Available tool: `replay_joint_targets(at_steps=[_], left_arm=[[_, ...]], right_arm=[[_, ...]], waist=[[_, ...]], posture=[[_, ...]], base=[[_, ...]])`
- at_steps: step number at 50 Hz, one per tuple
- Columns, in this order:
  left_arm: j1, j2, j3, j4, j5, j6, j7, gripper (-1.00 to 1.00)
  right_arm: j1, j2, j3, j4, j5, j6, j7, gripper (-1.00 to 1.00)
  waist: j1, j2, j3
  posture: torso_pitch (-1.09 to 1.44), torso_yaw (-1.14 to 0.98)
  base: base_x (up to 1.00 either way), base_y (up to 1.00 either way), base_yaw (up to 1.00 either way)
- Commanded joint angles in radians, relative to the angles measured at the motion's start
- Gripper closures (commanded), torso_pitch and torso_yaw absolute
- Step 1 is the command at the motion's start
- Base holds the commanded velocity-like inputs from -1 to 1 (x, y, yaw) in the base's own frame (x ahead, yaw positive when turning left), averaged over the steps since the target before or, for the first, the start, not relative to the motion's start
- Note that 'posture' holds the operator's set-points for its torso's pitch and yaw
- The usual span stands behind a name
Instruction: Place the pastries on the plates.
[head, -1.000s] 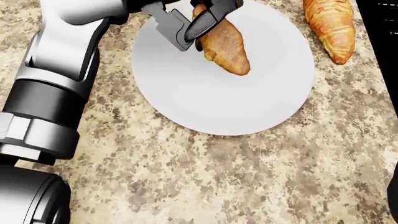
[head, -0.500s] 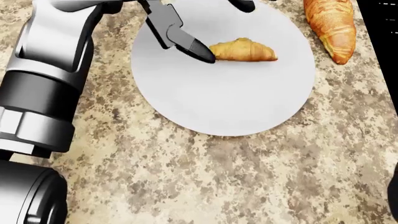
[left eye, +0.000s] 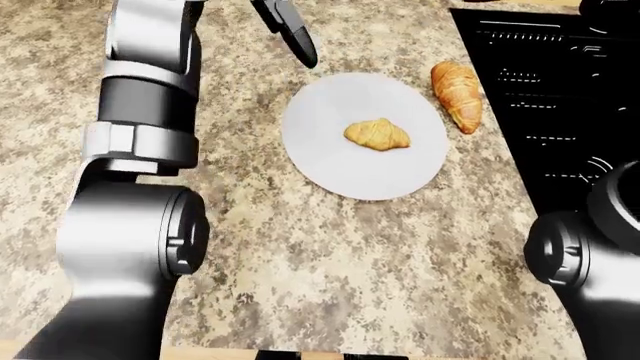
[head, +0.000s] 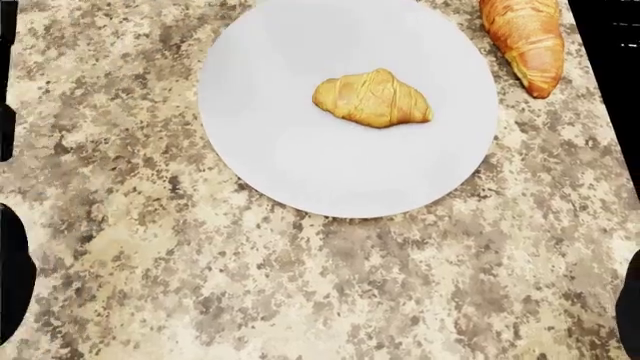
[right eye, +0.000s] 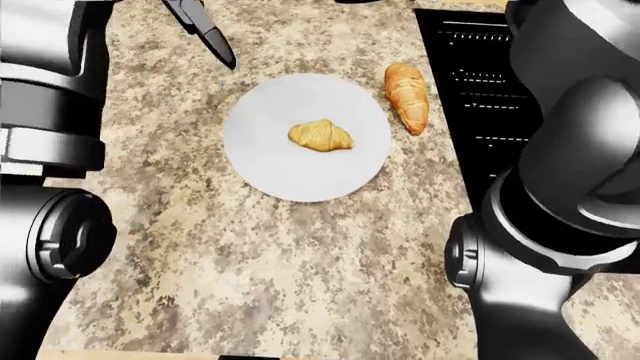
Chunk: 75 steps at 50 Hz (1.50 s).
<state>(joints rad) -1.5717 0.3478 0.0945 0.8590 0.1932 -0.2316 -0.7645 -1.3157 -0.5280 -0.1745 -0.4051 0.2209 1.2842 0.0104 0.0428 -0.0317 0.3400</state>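
Note:
A small golden croissant (head: 372, 98) lies flat on the white round plate (head: 330, 165), a little above its centre. A longer croissant (head: 522, 41) rests on the speckled counter just off the plate's upper right rim, beside the stove. My left hand (left eye: 292, 34) hangs above the plate's upper left edge in the left-eye view. It is open, holds nothing, and only one dark-tipped finger (right eye: 212, 39) shows clearly. The head view does not show that hand. My right hand is out of all views; only its arm (right eye: 560, 187) shows.
The black stove (left eye: 540, 97) fills the right side next to the long croissant. My left arm (left eye: 140, 150) runs down the left of the eye views. Speckled granite counter (head: 300, 285) spreads below the plate.
The left hand let go of the small croissant, which has settled flat on the plate. The hand has drawn away up and to the left, leaving the head view.

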Motion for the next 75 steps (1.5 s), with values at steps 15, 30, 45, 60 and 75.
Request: replay_joint_targets(at_steps=[15,30,45,60,75], left_arm=[[-0.103,0.1,0.041,-0.214,0.046,0.476,0.324,-1.0],[-0.076,0.107,0.024,-0.486,-0.01,0.731,0.34,-1.0],[-0.081,0.117,0.026,-0.501,-0.019,0.747,0.36,-1.0],[-0.055,0.123,0.03,-0.53,-0.032,0.754,0.372,-1.0],[-0.042,0.129,0.023,-0.549,-0.025,0.763,0.361,-1.0]], right_arm=[[-0.191,0.028,0.115,0.582,-0.306,-0.363,0.198,-1.0],[-0.447,0.119,0.097,1.389,-0.486,-0.773,0.195,-1.0],[-0.454,0.147,0.118,1.528,-0.58,-0.761,0.185,-1.0],[-0.381,0.219,0.069,1.602,-0.563,-0.74,-0.01,-1.0],[-0.369,0.204,0.091,1.623,-0.579,-0.671,-0.141,-1.0]], waist=[[-0.034,0.017,-0.053],[-0.056,0.034,-0.054],[-0.055,0.028,-0.116],[-0.047,0.03,-0.154],[-0.043,0.028,-0.156]], posture=[[0.4,0.0],[0.36,0.0],[0.24,0.0],[0.24,0.0],[0.24,0.0]], base=[[0.0,0.0,0.0],[0.0,0.0,0.0],[0.0,0.0,0.0],[0.0,0.0,0.0],[0.0,0.0,0.0]])
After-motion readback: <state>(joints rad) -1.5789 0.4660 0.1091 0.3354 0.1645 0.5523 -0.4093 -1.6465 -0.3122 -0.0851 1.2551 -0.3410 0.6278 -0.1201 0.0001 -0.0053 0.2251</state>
